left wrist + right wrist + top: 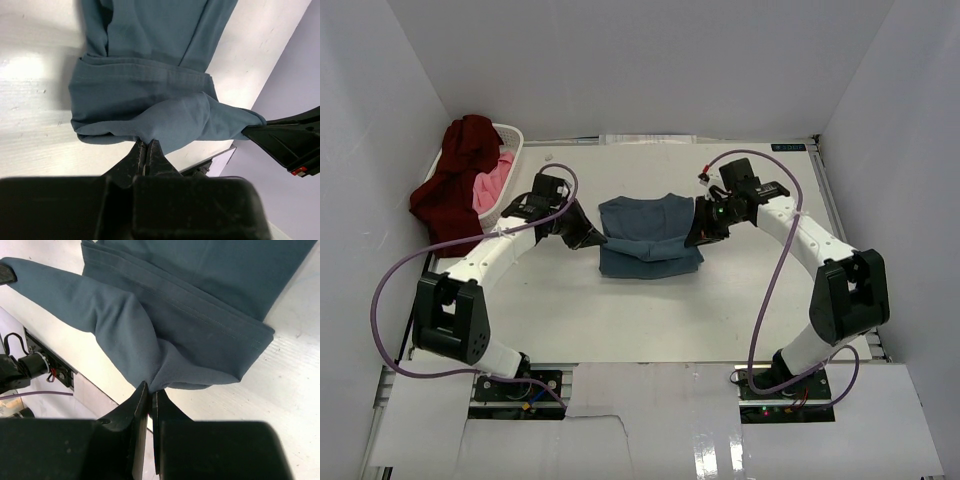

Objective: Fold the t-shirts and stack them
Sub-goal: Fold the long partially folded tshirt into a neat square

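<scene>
The blue t-shirt (pixel 648 238) lies partly folded near the middle of the table (pixel 620 320). Bare tabletop shows on its near side down to the arm bases, and a narrower bare strip on its far side runs up to the back wall. Its far part lies flat in a squarish shape, and a doubled band with a stitched hem runs across it. The left gripper (pixel 146 150) sits at the shirt's left edge with its jaws pressed together on a pinch of the blue cloth. The right gripper (pixel 149 392) is closed on the cloth at the shirt's right edge in the same way. A flap of the shirt stretches between the two pinches, above the layers resting on the table. Both arms are bent at the elbow, with their forearms angling inward and down towards the shirt from either side and their wrists tipped low. The right arm has open tabletop between it and the right wall. To the far left of the shirt, just beyond the left forearm, a white basket (pixel 512 140) stands against the left wall. A dark red t-shirt (pixel 455 185) hangs over its rim and a pink t-shirt (pixel 495 185) lies inside it
</scene>
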Action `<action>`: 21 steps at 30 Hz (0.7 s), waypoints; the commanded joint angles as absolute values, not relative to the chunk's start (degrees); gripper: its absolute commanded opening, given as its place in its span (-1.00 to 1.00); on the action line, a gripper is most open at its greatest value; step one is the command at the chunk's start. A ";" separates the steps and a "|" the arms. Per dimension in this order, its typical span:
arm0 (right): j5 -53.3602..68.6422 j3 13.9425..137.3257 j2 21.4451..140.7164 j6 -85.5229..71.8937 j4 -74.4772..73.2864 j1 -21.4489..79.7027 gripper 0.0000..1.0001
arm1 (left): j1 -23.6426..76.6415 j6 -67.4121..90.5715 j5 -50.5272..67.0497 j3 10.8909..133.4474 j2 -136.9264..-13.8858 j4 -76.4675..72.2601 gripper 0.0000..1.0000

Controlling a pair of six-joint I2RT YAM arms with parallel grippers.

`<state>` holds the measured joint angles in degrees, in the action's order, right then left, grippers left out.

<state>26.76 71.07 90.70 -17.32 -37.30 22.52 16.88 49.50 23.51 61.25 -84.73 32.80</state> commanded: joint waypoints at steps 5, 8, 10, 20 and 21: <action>27.68 79.88 95.00 -15.21 -38.67 20.13 -0.82 | 14.86 47.73 23.55 69.60 -88.32 31.38 -1.00; 28.03 82.95 96.85 -15.29 -39.11 18.90 -0.82 | 14.15 47.64 23.47 72.94 -90.69 31.38 -1.00; 28.12 84.37 98.17 -15.56 -39.02 18.37 -0.82 | 13.45 47.64 23.82 74.44 -91.84 31.29 -1.00; 29.36 95.62 106.78 -17.49 -39.99 15.21 -0.78 | 10.72 47.37 24.87 85.51 -100.10 31.11 -1.00; 29.44 97.80 108.61 -17.75 -40.25 15.03 -0.78 | 10.55 47.37 24.96 87.26 -100.98 31.03 -1.00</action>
